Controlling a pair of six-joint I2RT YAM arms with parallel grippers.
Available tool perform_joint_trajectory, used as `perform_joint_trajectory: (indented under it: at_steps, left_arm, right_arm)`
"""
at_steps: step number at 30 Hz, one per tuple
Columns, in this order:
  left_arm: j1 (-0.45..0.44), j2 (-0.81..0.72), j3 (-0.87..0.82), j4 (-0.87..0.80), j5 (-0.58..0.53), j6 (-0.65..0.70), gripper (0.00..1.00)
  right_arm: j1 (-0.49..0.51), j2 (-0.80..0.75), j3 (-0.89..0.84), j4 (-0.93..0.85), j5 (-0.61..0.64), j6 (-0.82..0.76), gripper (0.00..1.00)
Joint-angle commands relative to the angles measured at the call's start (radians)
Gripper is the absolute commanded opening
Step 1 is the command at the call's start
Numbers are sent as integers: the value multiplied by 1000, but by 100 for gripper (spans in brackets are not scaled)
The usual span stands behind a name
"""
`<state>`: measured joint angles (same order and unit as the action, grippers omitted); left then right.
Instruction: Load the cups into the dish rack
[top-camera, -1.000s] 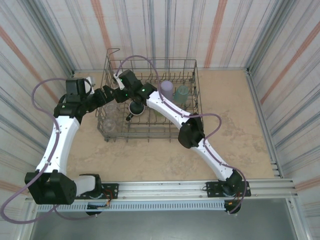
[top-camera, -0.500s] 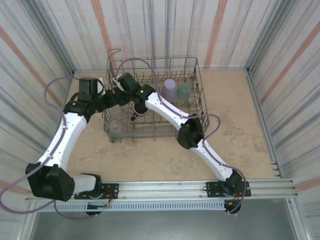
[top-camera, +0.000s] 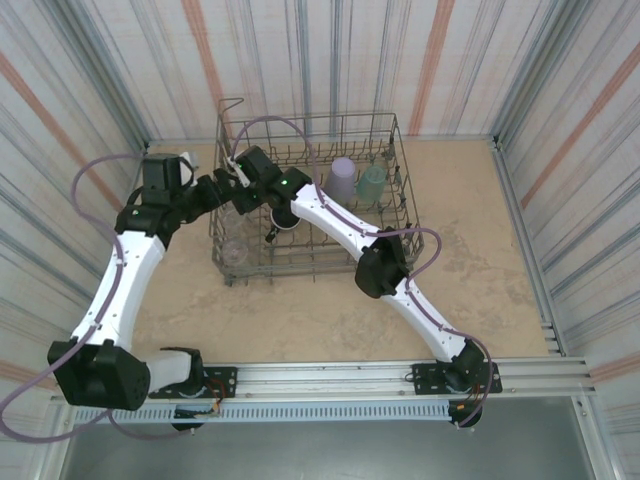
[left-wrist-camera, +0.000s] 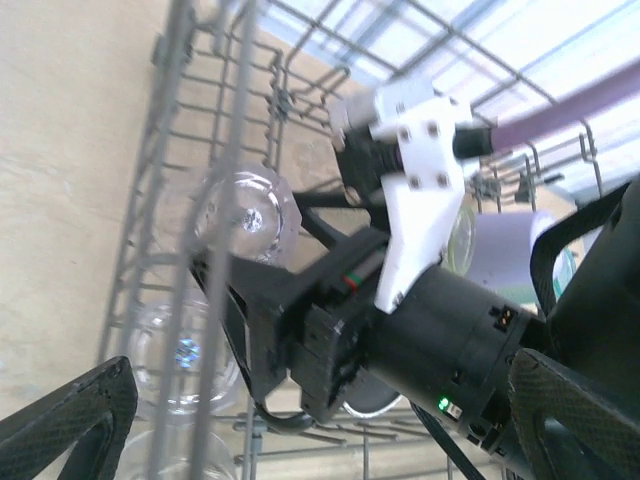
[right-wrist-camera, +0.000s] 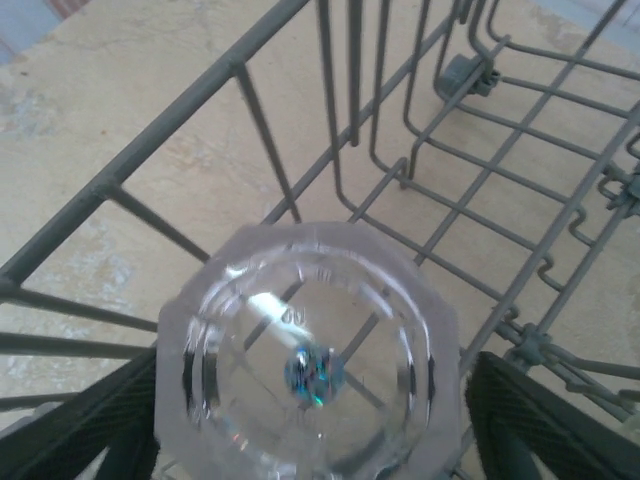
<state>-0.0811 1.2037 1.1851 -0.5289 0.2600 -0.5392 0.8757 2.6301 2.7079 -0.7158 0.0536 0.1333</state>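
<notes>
**A:** From above, we see the large grey wire dish rack (top-camera: 401, 215) on the sandy beige tabletop (top-camera: 470, 280). What sits inside it?

**B:** We count a translucent lavender tumbler (top-camera: 343, 180) and a teal tumbler (top-camera: 372, 185) side by side at the far right. A dark mug (top-camera: 280, 222) is mid-rack, and a clear round tumbler (top-camera: 232, 250) stands in the near left corner. Striped panel walls (top-camera: 90, 80) enclose the table.

**A:** At the left wrist, we find the left gripper (left-wrist-camera: 320, 400) spread wide outside the rack's wires.

**B:** At the right wrist, we see a faceted clear tumbler (right-wrist-camera: 310, 375) upside down along the rack's left side. The right gripper (right-wrist-camera: 312, 385) straddles it loosely, with a gap beside one finger (right-wrist-camera: 530, 425).
</notes>
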Motion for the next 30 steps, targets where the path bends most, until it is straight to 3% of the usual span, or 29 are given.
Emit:
perform_joint_trajectory:
  at_steps: [1,5,12,16,23,30]
  left_arm:
    - [30,-41,-4,-43,-13,45,99]
    - [61,-54,-4,-56,-13,55,99]
    - [134,-86,4,-86,-28,64,99]
    - [191,-128,-5,-98,-66,69,99]
    - [209,-226,-122,-4,-217,96,99]
    - [207,-308,-335,168,-365,165,99]
  right_arm:
    - [3,-34,16,9,-55,45,88]
    - [-5,-48,16,52,-94,88,99]
    - [-34,-136,6,75,-49,116,99]
    - [-71,-254,-99,71,37,104,99]
    - [-166,-597,-507,170,108,53,99]
    - [-352,-1005,-1024,314,132,74,99]
